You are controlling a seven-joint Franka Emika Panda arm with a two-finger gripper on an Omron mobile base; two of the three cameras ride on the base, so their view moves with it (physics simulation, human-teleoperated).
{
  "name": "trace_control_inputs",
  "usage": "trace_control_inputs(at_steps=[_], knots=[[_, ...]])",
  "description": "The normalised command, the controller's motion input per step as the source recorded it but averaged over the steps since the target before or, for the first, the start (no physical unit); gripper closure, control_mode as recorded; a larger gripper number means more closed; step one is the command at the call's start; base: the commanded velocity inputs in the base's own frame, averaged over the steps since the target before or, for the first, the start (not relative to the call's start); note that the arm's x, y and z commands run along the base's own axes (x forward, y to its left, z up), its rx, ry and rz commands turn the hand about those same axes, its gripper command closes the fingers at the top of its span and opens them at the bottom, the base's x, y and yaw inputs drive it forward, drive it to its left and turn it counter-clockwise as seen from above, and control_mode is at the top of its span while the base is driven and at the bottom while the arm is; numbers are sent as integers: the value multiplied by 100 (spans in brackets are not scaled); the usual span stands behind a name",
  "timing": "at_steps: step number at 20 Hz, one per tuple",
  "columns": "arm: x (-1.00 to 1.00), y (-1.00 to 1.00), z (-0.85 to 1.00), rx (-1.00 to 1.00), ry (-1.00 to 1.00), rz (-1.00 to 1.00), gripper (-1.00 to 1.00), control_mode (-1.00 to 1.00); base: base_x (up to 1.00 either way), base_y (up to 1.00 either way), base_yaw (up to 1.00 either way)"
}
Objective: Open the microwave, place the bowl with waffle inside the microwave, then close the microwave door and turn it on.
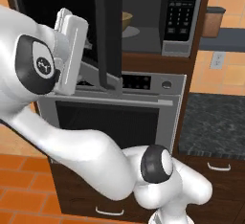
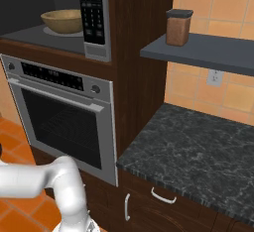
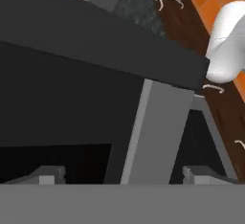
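Bowl (image 2: 62,21) is already in the microwave (image 1: 158,36), sitting on the turntable left of the keypad panel (image 2: 92,9). Can't see the waffle over the bowl's rim from these angles. My read: placement is done, next up is closing the door and then the keypad.

Microwave door (image 1: 107,31) is swung out, its broad face at a slant in the left base view, standing proud of the microwave's front and above the wall oven (image 2: 64,112). It has to be that wide open to clear the cavity for the bowl; now it's just in the way.

My gripper (image 3: 119,177) is spread wide with nothing in it. Hand view has the two finger tips low with the door's grey frame edge (image 3: 148,132) running up between them, so I'd say I'm lined up close against the door's edge, probably set to push it shut. Whether I'm touching it, can't tell.

Arm pose: rises from the base below the oven, elbow bent up and to the left of the microwave, wrist (image 1: 40,62) at the door's lower-left, hand tucked beside the door panel.

Risk as I see it: pushing near the edge could slip off the door.
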Motion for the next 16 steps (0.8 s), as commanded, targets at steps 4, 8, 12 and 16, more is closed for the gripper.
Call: trace_control_inputs(at_steps=[4, 8, 12, 16], knots=[[100, -58, -37, 3, 1, 0, -100, -100, 0, 0, 0], [100, 0, -77, 0, 17, 13, -100, -100, 0, 0, 0], [100, -1, -47, 0, 1, 21, -100, -100, 0, 0, 0], [100, -10, 0, 7, -11, 7, -100, -100, 0, 0, 0]])
